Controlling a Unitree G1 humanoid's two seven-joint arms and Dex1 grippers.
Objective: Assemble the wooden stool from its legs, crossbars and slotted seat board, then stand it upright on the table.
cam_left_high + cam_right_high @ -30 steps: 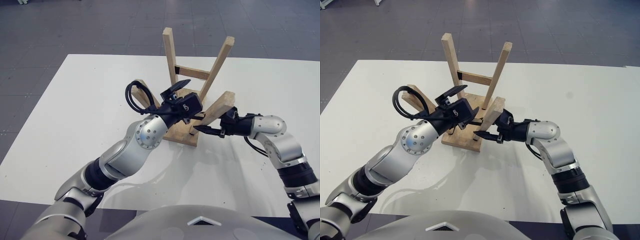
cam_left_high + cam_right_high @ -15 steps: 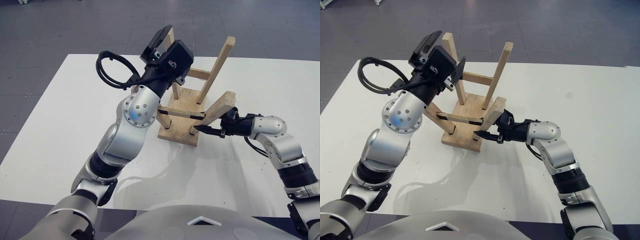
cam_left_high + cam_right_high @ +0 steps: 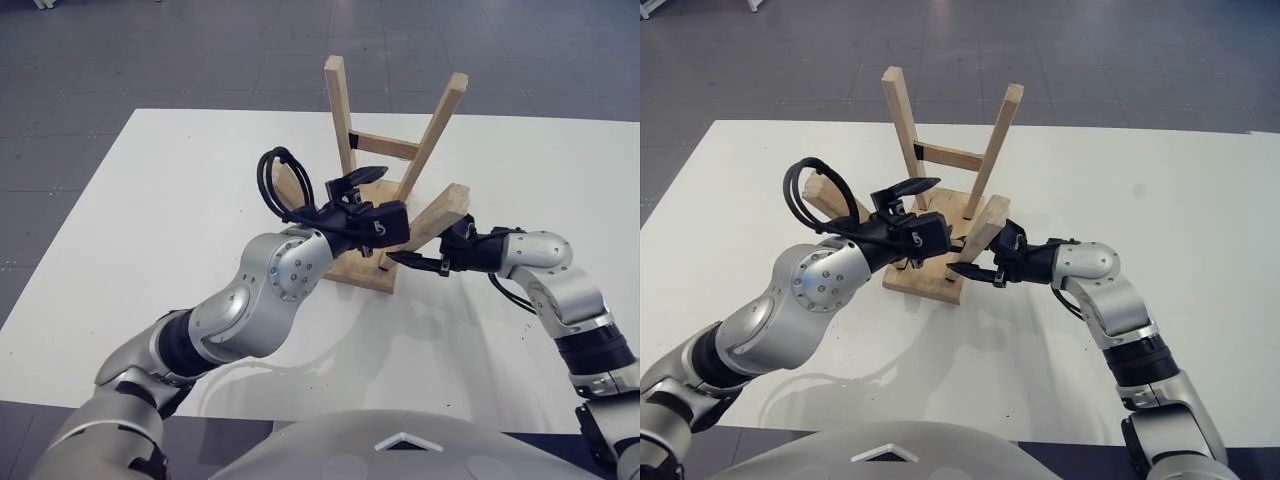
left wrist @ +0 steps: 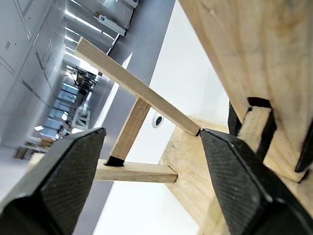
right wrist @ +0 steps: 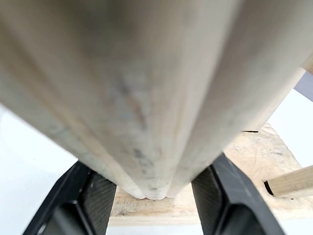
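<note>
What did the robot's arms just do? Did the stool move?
The left gripper swung up to the far legs half a second ago, then dropped back low over the seat board, open and holding nothing. The right gripper stayed clamped on the near right leg. The upside-down stool did not move on the table.

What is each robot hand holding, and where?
The right gripper grips the near-right pale wooden stool leg at its lower end, by the seat board; the left gripper, fingers open, holds nothing.
</note>
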